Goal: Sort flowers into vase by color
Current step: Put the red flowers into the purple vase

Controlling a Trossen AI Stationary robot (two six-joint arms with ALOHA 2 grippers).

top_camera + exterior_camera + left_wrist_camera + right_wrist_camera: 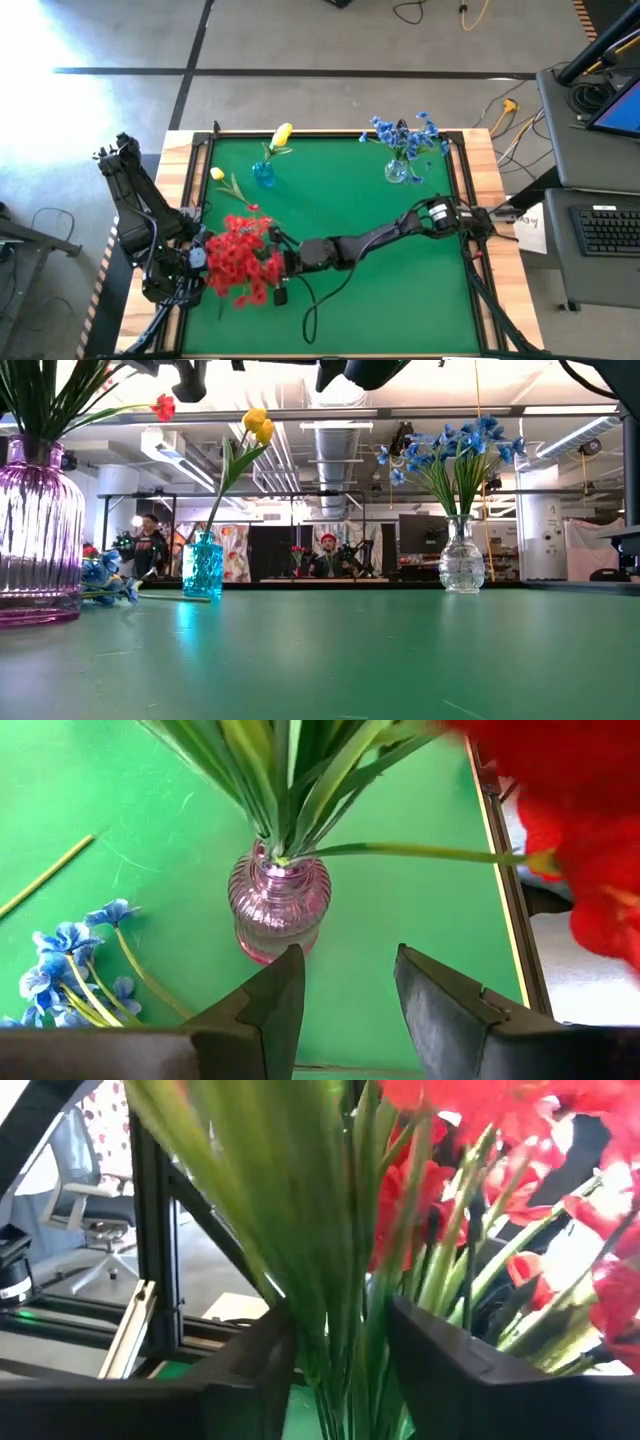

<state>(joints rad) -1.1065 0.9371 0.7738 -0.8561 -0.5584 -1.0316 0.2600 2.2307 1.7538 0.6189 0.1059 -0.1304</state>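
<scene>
**Three vases on green mat; right gripper at the red bunch**

Three vases stand on the green mat [380, 300]. A pink ribbed glass vase [278, 905] near the left front holds the red flowers [243, 262], a dense bunch too tightly packed to count. A small blue glass vase [263, 175] at the back holds two yellow flowers [283, 134]. A clear glass vase [397, 171] at the back right holds the blue flowers [405, 135], several stems. One more yellow flower [222, 178] lies loose on the mat between the blue vase and the red bunch. A loose sprig of blue blossoms [68, 965] lies on the mat beside the pink vase.

The right gripper [340, 1370] reaches across the mat into the red bunch; its fingers stand apart with green stems running between them, and whether they press on the stems cannot be told. The left gripper [350, 1010] hangs over the pink vase, fingers parted, holding nothing.

The mat sits in a wooden table frame [480, 140] on a grey concrete floor. A keyboard [610, 230] and a laptop [615, 105] sit to the right. Two people [150, 545] show far back in the room. No writing is legible.
</scene>
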